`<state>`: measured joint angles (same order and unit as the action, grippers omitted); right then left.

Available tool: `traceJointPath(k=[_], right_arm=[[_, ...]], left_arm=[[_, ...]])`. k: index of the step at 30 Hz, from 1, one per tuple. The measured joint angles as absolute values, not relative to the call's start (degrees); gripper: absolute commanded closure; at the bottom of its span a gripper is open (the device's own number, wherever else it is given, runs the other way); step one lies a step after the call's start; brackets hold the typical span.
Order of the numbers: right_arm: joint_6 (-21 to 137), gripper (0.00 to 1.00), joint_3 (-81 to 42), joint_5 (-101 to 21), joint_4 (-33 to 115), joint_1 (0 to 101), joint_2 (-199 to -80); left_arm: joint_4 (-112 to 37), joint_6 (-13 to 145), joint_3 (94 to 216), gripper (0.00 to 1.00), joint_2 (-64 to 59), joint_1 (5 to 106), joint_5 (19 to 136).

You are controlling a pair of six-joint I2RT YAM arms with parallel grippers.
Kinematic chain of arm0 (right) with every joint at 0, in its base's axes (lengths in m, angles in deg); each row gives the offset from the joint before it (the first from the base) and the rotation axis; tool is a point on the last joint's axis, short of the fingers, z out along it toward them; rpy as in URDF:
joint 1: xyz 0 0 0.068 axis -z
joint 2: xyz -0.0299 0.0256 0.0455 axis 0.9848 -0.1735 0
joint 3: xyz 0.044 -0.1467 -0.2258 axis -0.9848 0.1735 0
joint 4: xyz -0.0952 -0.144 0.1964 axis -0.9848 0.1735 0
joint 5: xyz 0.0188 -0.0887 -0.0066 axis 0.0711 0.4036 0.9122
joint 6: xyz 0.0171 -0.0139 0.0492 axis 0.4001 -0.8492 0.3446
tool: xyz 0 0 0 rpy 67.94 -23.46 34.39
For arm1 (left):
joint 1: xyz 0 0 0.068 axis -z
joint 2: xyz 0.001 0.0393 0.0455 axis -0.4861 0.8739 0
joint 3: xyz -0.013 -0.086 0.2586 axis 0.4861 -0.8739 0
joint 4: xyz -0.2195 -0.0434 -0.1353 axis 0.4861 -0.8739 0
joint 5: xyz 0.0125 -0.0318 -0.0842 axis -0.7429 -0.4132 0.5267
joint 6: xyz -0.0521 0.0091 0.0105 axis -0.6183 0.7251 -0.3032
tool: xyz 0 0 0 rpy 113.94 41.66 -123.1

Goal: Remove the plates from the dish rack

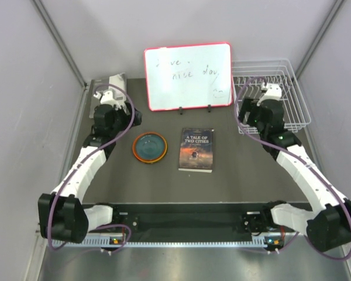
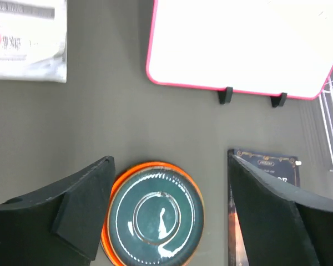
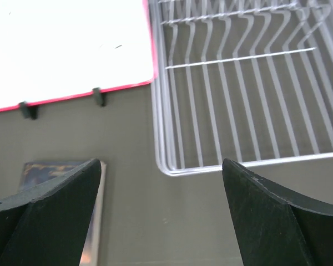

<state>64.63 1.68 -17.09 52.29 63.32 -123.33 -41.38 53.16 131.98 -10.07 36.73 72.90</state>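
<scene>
A teal blue plate [image 1: 150, 145] lies flat on an orange plate [image 1: 141, 157] on the dark table, left of centre. In the left wrist view the teal plate [image 2: 155, 216] covers all but the orange plate's rim [image 2: 155, 165]. My left gripper [image 1: 131, 117] [image 2: 169, 158] hangs open above this stack, a finger on either side and touching nothing. The white wire dish rack [image 1: 298, 123] [image 3: 172, 172] stands at the back right, showing only bare wires and tines. My right gripper [image 1: 248, 114] [image 3: 161, 162] is open and holds nothing, just off the rack's near left corner.
A red-framed whiteboard [image 1: 187, 76] [image 2: 238, 39] [image 3: 66, 44] stands on small feet at the back centre. A dark book [image 1: 196, 149] [image 2: 266, 163] [image 3: 61, 169] lies right of the plates. A white printed packet [image 1: 114, 79] [image 2: 25, 39] sits at the back left. Grey walls close in both sides.
</scene>
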Motion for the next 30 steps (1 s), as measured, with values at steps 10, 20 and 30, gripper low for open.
traceJointPath(k=[10, 20, 30], right_arm=[[60.5, 0.08, 12.4, -2.4, 46.1, 63.3, -114.8], [58.3, 0.08, 19.2, 3.2, 39.1, 63.3, -113.8], [56.7, 0.08, 19.2, 2.4, 36.6, 63.3, -113.4]], left_arm=[[-40.7, 59.4, 132.9, 0.01, -10.8, 37.2, 72.5], [-38.5, 62.5, 132.6, 0.01, -14.5, 44.4, 67.3], [-37.7, 64.3, 131.6, 0.01, -14.7, 46.4, 66.5]])
